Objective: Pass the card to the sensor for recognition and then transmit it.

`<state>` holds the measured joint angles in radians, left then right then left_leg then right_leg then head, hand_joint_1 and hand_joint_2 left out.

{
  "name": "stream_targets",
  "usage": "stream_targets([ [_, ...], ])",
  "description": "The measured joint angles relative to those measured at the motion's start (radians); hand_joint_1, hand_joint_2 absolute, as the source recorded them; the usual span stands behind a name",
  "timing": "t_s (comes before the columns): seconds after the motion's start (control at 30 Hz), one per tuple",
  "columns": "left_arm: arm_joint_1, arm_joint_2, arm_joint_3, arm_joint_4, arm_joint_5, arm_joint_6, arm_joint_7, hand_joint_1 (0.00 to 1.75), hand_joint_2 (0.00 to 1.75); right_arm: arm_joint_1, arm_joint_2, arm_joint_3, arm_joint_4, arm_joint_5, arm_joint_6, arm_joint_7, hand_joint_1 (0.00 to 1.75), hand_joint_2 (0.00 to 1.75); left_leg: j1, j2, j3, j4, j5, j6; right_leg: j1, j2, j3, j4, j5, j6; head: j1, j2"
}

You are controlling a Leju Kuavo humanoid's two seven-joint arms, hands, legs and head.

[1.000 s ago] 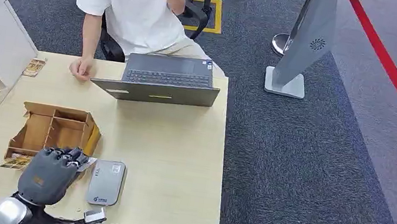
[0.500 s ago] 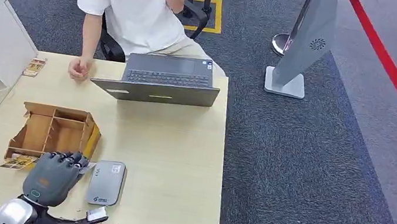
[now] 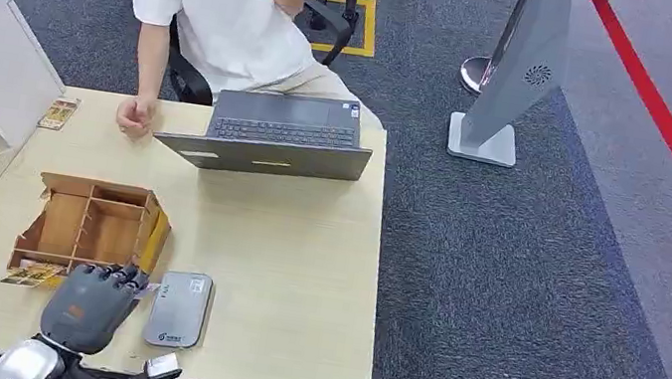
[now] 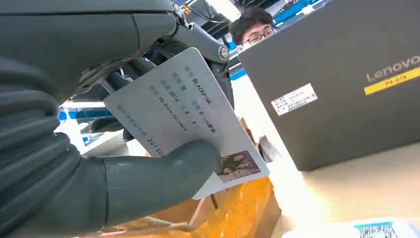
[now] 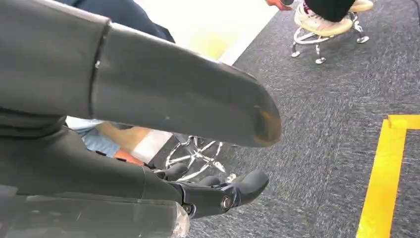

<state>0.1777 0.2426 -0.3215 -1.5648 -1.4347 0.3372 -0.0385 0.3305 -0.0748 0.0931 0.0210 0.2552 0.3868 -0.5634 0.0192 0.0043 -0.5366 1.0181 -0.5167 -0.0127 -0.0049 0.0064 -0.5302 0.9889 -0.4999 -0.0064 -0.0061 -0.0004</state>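
Observation:
My left hand (image 3: 91,302) hovers near the table's front edge, just left of the grey card sensor (image 3: 178,309). It pinches a white ID card (image 4: 190,114) between the thumb (image 4: 153,181) and the fingers; the card carries printed text and a small photo. A corner of the card (image 3: 148,286) peeks out beside the hand in the head view. A corner of the sensor (image 4: 366,229) is visible under the card in the left wrist view. My right hand (image 5: 163,129) hangs over grey carpet, holding nothing, its fingers apart.
A wooden compartment box (image 3: 92,226) stands just behind my left hand. An open laptop (image 3: 275,132) sits at the table's far edge, with a person (image 3: 224,2) seated behind it, one hand on the table. Another card (image 3: 58,114) lies far left. A grey stand (image 3: 515,76) is on the carpet.
My left hand has drawn back slightly toward the table's front edge with the card. The person has raised a phone.

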Motion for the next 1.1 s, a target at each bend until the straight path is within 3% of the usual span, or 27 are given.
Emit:
stream_targets([
  [0.37,-0.001,0.025,-0.066,0.011,0.023,-0.016,-0.013,1.75,1.75,-0.001,-0.007,-0.021,0.0,0.011,0.008,-0.002,0.0,0.0,0.0,0.0,0.0,0.0,0.0,0.0,0.0,0.0,0.0,0.0,0.0,0.0,0.0,0.0],
  [1.1,-0.001,0.03,-0.071,0.011,0.024,-0.017,-0.013,1.75,1.75,-0.003,-0.008,-0.021,0.0,0.011,0.008,-0.002,0.0,0.0,0.0,0.0,0.0,0.0,0.0,0.0,0.0,0.0,0.0,0.0,0.0,0.0,0.0,0.0],
])
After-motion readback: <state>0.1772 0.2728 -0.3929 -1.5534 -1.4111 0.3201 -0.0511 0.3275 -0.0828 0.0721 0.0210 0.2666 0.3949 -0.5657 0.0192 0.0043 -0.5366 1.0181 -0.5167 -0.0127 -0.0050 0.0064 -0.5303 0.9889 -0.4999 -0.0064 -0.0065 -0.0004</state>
